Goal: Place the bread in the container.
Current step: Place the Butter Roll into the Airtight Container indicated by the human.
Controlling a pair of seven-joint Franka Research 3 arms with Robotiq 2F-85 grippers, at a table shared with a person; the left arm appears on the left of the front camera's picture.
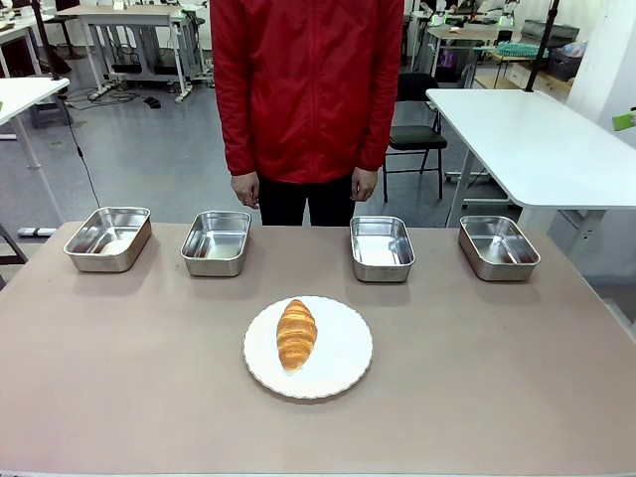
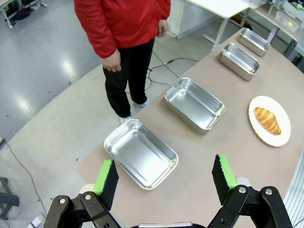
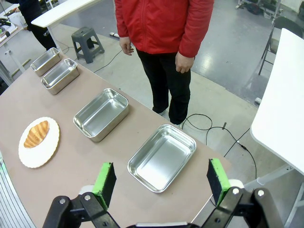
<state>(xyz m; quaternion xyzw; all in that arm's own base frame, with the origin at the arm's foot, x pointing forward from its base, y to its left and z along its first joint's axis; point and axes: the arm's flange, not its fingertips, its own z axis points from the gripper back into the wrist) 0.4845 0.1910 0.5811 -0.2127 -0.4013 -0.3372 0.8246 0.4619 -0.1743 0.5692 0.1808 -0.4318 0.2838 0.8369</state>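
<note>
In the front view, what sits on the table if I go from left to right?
leftmost container → second container → bread on the white plate → third container → rightmost container

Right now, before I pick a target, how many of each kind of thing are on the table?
Steel pans: 4, in a row along the far side
White plate: 1
Croissant: 1, lying on the plate
Total: 6
</note>
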